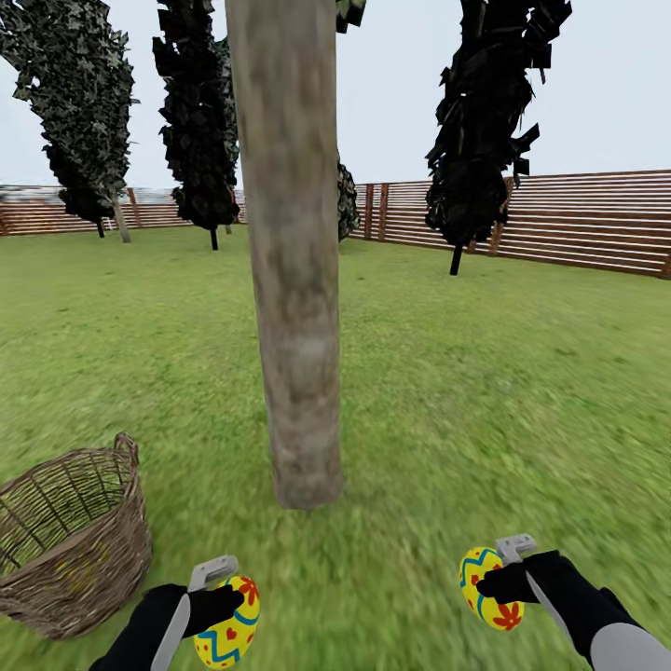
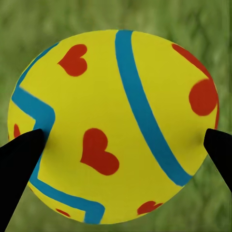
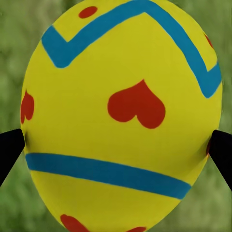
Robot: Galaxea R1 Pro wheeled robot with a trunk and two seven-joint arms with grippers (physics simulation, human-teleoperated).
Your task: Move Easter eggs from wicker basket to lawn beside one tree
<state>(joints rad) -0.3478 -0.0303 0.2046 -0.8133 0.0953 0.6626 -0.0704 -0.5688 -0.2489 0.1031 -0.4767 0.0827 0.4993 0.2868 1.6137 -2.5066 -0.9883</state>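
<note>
Eggs (image 1: pixel 226 634) (image 1: pixel 491 589), smooth and likely slippery, sit pinched at their widest girth in our left pincer (image 1: pixel 222 596) and right pincer (image 1: pixel 499 580) beside the tree (image 1: pixel 294 354).

The near-left wicker basket (image 1: pixel 70 545) is showing rough, open-woven tan cane. The tree (image 1: pixel 291 280) trunk is looking like dry, mottled grey-brown bark, matt. Both Easter eggs (image 1: pixel 226 626) (image 1: pixel 489 589) are appearing smooth and painted with a soft sheen. The lawn (image 1: pixel 485 391) is reading as matt, mottled grass; the far fence (image 1: pixel 596 219) as slatted wood.
</note>
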